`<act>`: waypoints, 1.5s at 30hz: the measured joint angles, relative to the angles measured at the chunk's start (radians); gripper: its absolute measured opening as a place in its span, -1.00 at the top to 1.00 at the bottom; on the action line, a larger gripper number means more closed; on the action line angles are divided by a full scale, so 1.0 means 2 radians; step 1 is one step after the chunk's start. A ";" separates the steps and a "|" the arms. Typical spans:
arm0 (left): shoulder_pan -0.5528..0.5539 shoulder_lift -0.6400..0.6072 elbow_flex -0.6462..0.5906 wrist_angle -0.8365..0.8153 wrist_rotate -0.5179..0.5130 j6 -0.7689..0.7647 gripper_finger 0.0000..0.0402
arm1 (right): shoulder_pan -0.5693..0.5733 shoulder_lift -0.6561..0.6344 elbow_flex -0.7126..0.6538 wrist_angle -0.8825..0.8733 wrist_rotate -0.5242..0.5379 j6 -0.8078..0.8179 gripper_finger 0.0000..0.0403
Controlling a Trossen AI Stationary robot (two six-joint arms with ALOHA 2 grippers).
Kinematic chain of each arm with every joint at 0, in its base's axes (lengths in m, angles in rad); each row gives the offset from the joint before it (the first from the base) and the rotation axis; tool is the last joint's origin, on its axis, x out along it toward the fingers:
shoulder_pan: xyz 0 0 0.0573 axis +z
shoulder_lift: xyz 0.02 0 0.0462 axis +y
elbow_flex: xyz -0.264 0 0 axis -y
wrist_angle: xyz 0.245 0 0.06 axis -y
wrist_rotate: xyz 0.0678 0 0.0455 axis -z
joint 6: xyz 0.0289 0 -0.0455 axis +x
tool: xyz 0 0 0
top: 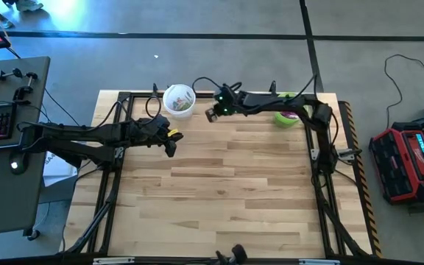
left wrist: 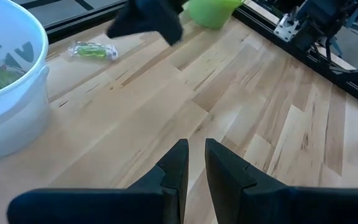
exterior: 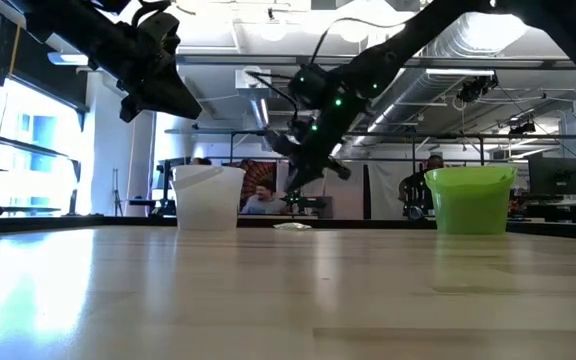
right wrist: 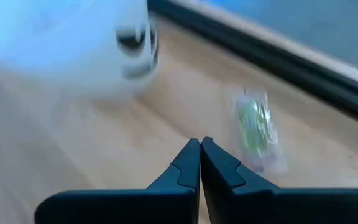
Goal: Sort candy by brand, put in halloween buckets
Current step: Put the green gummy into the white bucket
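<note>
A single clear-wrapped green candy [left wrist: 92, 51] lay flat on the bare wood near the table's far edge, between the two pails and closer to the white one; in the right wrist view it [right wrist: 257, 127] sat just beyond the closed fingertips, not touching them; in the low view it [exterior: 292, 227] was a small pale lump on the far rim of the boards. The white translucent bucket [top: 179, 100] stood upright at about eleven o'clock on the table in the high view, with a few wrapped pieces, some green, visible inside it [left wrist: 11, 87]; its face markings showed in the right wrist view [right wrist: 73, 43]. The lime green bucket [top: 288, 116] stood at about one o'clock, partly under the right arm, with something magenta visible inside; in the low view it [exterior: 470, 200] stood upright, well apart from the white one [exterior: 208, 197].

The right gripper [right wrist: 200, 149] hung above the table between the two buckets, near the white one, its claw pressed together on nothing; the high view placed it [top: 213, 113] just at three o'clock of the white bucket. The left gripper [left wrist: 192, 163] hovered over bare boards at about seven o'clock of the white bucket, its fingers spread only by a narrow slit and holding nothing; in the high view it [top: 171, 144] stood near the table's left rail. The wooden table [top: 227, 199] carried nothing else on its near half.
</note>
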 joint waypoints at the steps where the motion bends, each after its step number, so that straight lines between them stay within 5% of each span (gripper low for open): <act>1: 0.000 0.000 0.000 0.000 0.000 0.000 0.77 | 0.001 0.002 0.001 0.012 0.012 0.017 1.00; 5: 0.000 0.000 0.000 -0.003 0.000 0.000 0.77 | 0.000 0.023 0.000 0.009 0.052 0.069 1.00; 14: 0.000 0.000 0.000 -0.004 0.000 -0.004 0.77 | -0.017 0.048 0.000 -0.024 0.044 0.136 1.00; 27: 0.001 0.001 0.008 -0.012 0.004 -0.023 0.77 | -0.049 0.045 0.001 -0.078 -0.044 0.095 1.00; 33: 0.032 0.015 0.065 -0.065 0.035 -0.016 0.95 | -0.047 -0.015 -0.004 -0.127 -0.054 0.023 1.00; 45: 0.125 0.138 0.204 -0.082 0.158 0.084 1.00 | -0.027 -0.232 -0.202 -0.003 -0.047 0.065 1.00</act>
